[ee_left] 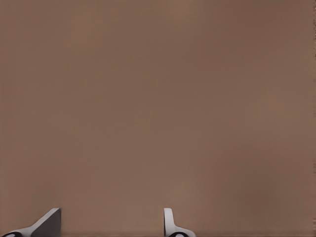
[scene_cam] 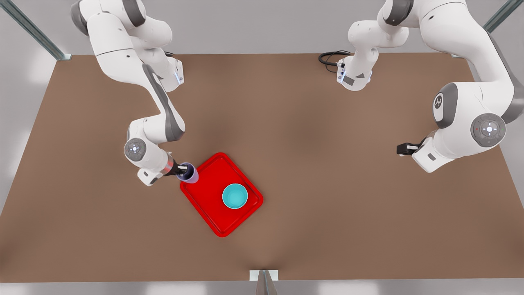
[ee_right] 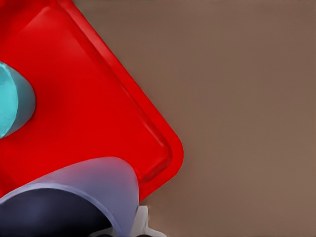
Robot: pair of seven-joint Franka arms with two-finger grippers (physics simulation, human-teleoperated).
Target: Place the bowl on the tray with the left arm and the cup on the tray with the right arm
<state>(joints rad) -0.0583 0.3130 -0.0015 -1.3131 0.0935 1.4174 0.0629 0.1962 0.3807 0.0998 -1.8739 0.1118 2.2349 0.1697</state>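
1. The right tool (scene_cam: 183,169) grips the cup (scene_cam: 189,172) by its rim, at the tray's (scene_cam: 213,176) corner.
2. The bowl (scene_cam: 235,196) sits inside the tray, well back from the desk's (scene_cam: 327,184) front edge.
3. The left tool (scene_cam: 402,149) hangs spread wide over bare desk near the opposite side, waiting.
4. No readable writing shows.

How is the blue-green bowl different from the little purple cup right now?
The bowl is teal, wide and low; the cup is pale lavender and narrower. The bowl sits free inside the tray, while the cup is held by the right gripper at the tray's corner. No gripper is near the bowl: the left gripper waits open over bare table on the front view's right. Both are small, round and open at the top.
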